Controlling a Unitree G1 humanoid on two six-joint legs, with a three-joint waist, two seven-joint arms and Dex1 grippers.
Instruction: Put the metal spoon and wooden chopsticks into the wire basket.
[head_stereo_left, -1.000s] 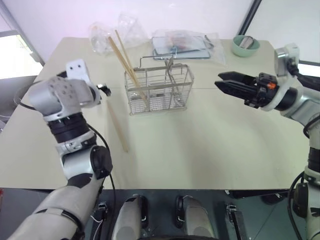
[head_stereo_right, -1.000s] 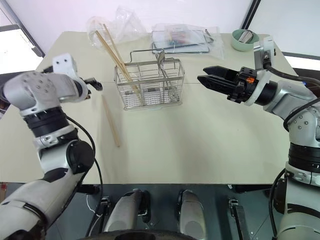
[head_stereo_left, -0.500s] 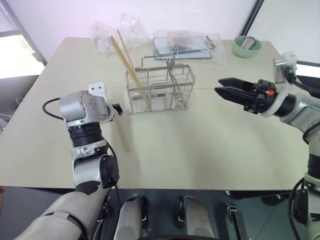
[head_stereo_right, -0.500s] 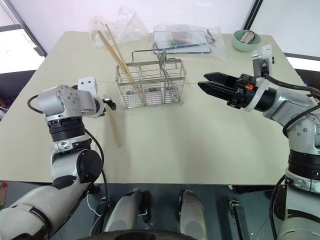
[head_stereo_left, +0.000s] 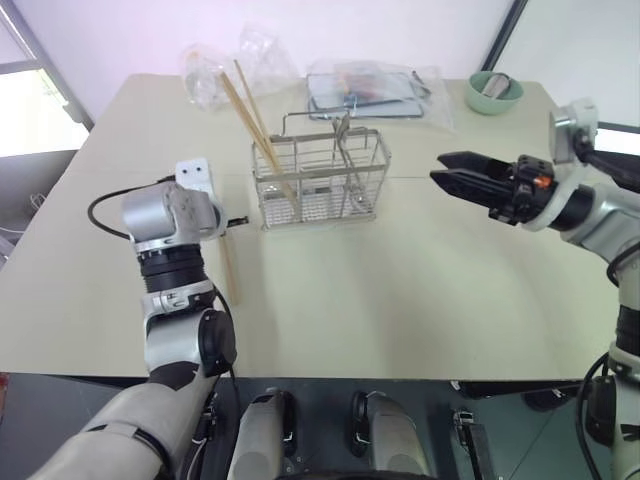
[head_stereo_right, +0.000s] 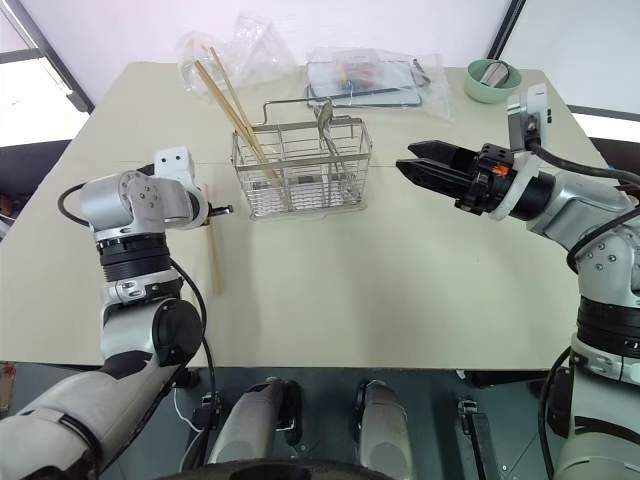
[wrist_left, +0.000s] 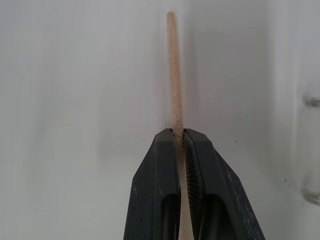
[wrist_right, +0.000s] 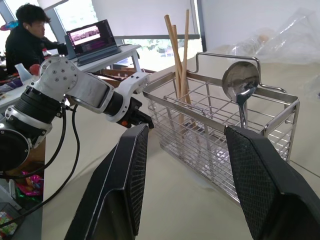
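The wire basket (head_stereo_left: 320, 182) stands mid-table with three wooden chopsticks (head_stereo_left: 250, 108) leaning out of its left end. The metal spoon (wrist_right: 240, 82) stands upright inside it, bowl up. One more chopstick (head_stereo_left: 229, 272) lies flat on the table to the basket's left. My left gripper (wrist_left: 179, 132) is shut on this chopstick (wrist_left: 173, 75), which sticks out past the fingertips. To the right of the basket, my right gripper (head_stereo_left: 445, 168) hovers above the table, open and holding nothing, pointing toward the basket.
A green bowl (head_stereo_left: 492, 92) sits at the far right corner. A plastic-wrapped tray (head_stereo_left: 365, 88) and crumpled clear bags (head_stereo_left: 215, 70) lie behind the basket. A person (wrist_right: 22, 37) sits at a laptop beyond the table's left side.
My left gripper has closed on the loose chopstick. The chopstick's near end has swung left, so it lies straighter. The right arm has kept still.
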